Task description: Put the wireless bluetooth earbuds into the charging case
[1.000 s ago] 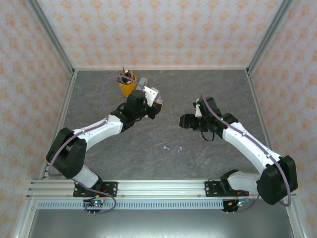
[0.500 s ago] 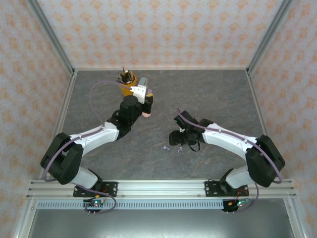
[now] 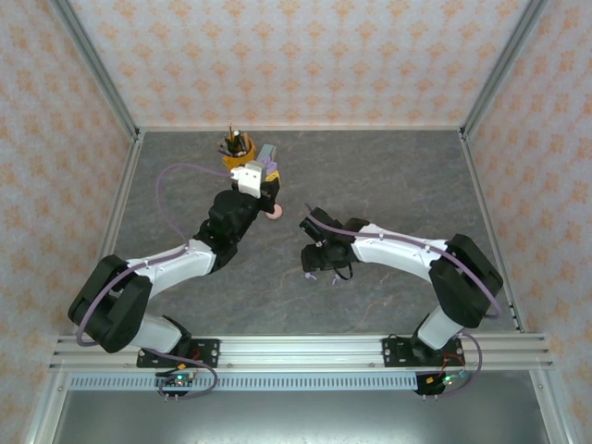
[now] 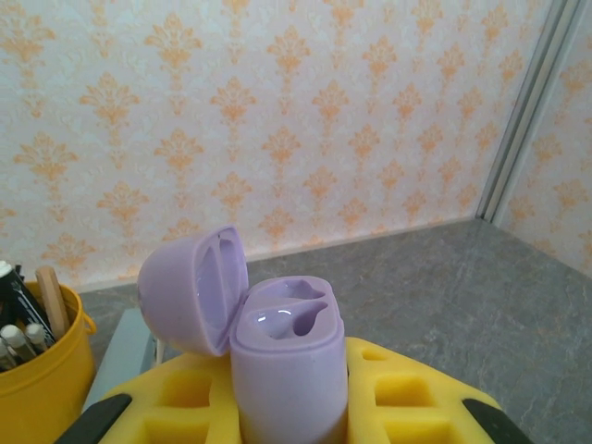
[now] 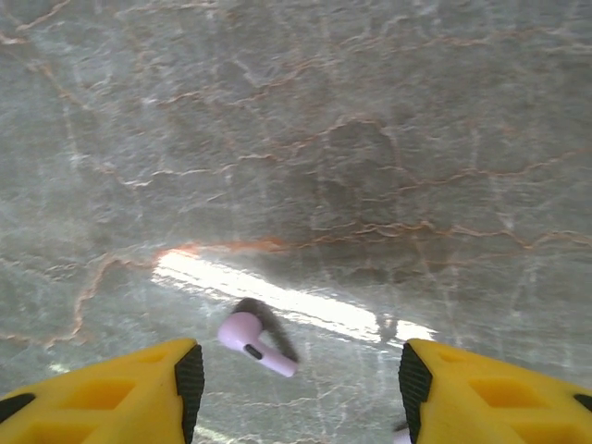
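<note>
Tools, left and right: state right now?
Left tool: shut on the charging case.
Right tool: open, empty, over an earbud.

L arm (image 3: 171, 265), R arm (image 3: 398, 248): white links, black joints, lilac cables (image 3: 171, 176); yellow fingers (image 5: 92, 393) w/ black pads (image 5: 190, 379).

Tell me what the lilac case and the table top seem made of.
The lilac case: likely smooth glossy plastic; light glints in its sockets. The table top: grey stone look with rusty veins, slightly shiny; marble or printed laminate, cannot tell.
</note>
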